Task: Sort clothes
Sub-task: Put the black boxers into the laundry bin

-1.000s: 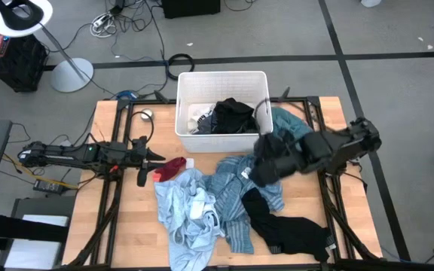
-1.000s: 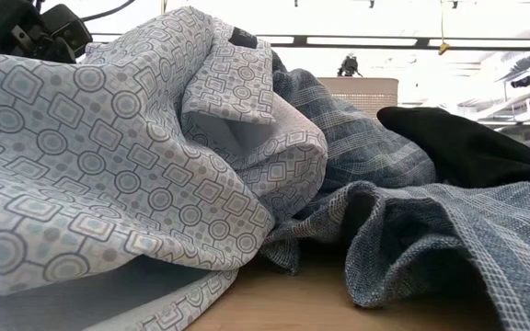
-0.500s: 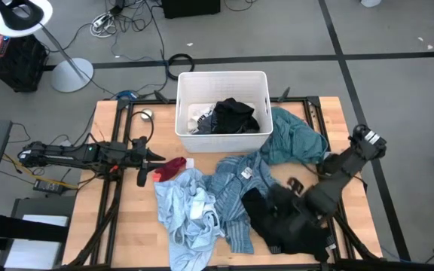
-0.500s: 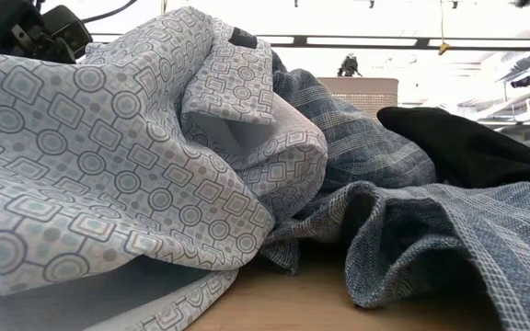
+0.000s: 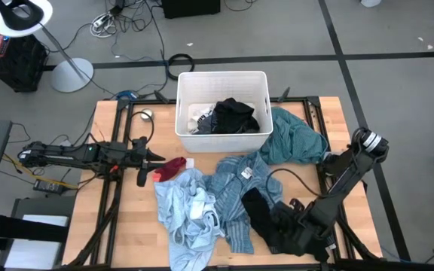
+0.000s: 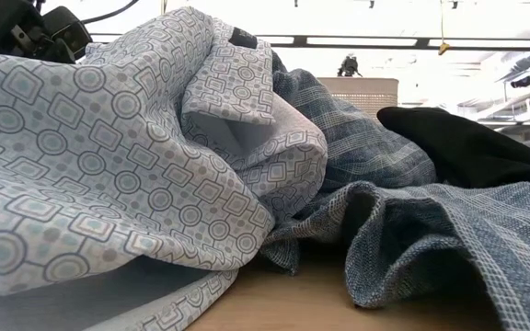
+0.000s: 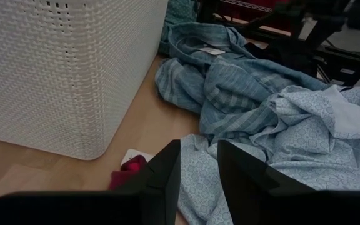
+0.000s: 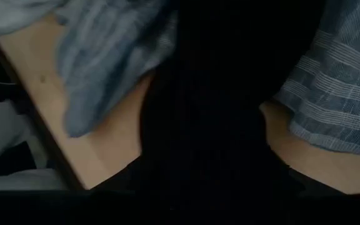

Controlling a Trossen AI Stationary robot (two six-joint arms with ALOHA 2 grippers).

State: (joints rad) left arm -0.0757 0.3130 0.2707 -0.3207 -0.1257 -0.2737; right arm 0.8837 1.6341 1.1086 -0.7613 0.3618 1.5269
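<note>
Clothes lie heaped on the table: a light blue patterned garment (image 5: 187,211), a blue striped shirt (image 5: 236,181), a teal garment (image 5: 296,139), a small red one (image 5: 173,167) and a black one (image 5: 256,207). More black and white clothes (image 5: 234,114) lie in the white bin (image 5: 222,75). My left gripper (image 5: 143,167) is open and empty, level, just left of the red garment (image 7: 127,175). My right gripper (image 5: 286,226) is low over the black garment (image 8: 217,94) near the table's near right corner. The dark cloth covers the middle of the right wrist view.
The white bin (image 7: 61,69) stands at the far middle of the table. The low view is filled by the patterned garment (image 6: 109,156) and the striped shirt (image 6: 431,239). Bare wood (image 5: 126,218) shows at the near left.
My right gripper has swung from beside the bin toward the table's near edge and down onto the black garment at the near right. The clothes on the table lie as they did.
</note>
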